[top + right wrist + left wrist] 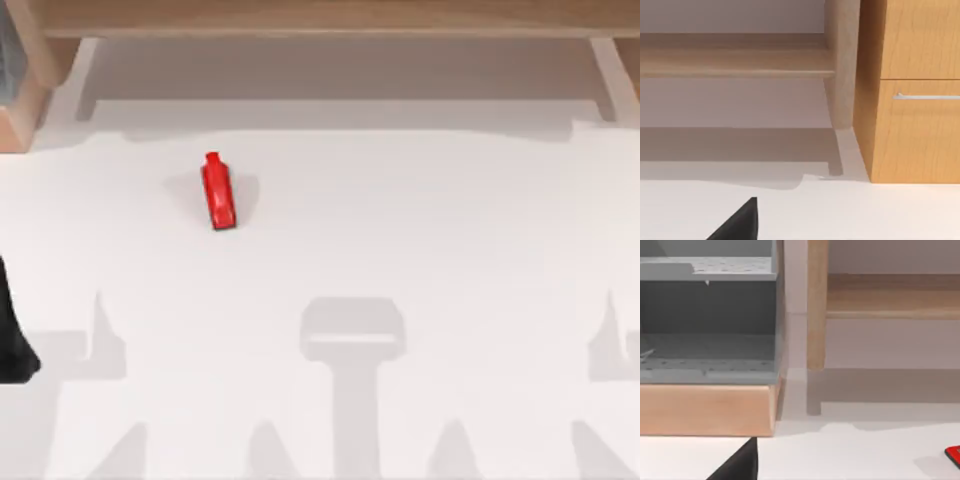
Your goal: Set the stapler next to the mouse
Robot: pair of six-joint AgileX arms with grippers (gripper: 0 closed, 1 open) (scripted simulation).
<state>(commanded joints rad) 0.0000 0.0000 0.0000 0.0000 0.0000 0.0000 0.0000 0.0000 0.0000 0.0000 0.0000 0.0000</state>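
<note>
Low at the table's (420, 230) left edge sits my left arm (12, 340), pincer state unclear, stapler (219, 192) lying well apart.

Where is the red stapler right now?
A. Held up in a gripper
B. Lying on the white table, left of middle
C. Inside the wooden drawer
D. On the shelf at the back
B: in the top view the stapler lies flat on the white table, left of middle, nothing touching it.
</note>
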